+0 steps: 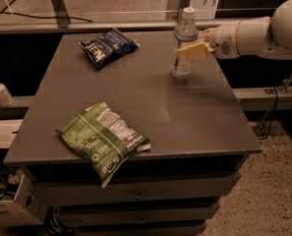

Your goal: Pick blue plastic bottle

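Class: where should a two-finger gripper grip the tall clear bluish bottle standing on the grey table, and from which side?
Grip the tall clear bluish plastic bottle at mid-body, coming level from the picture's right. It stands upright, round-walled, near the grey table's right edge; the cream gripper is beside it on that side, at mid-height.

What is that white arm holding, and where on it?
The gripper is at the upper body of the blue plastic bottle. The bottle stands on the table, and it is gripped.
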Robot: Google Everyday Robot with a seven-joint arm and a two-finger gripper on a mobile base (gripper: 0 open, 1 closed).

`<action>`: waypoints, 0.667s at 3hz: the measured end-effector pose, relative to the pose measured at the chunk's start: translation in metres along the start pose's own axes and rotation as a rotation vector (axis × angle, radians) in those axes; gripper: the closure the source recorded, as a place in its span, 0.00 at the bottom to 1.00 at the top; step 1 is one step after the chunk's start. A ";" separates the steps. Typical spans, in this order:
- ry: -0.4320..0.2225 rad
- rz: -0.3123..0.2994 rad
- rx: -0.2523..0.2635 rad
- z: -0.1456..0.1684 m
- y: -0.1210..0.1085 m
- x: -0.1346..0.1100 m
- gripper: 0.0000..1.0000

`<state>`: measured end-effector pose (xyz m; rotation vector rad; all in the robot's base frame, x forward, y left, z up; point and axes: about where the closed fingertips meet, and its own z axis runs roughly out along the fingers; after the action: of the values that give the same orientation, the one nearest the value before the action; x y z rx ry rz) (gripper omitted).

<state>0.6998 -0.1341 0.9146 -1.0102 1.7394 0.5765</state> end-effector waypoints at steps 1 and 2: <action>-0.038 0.017 -0.017 -0.002 0.002 -0.021 1.00; -0.107 0.048 -0.030 -0.016 0.003 -0.062 1.00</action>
<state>0.6982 -0.1220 0.9773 -0.9430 1.6688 0.6769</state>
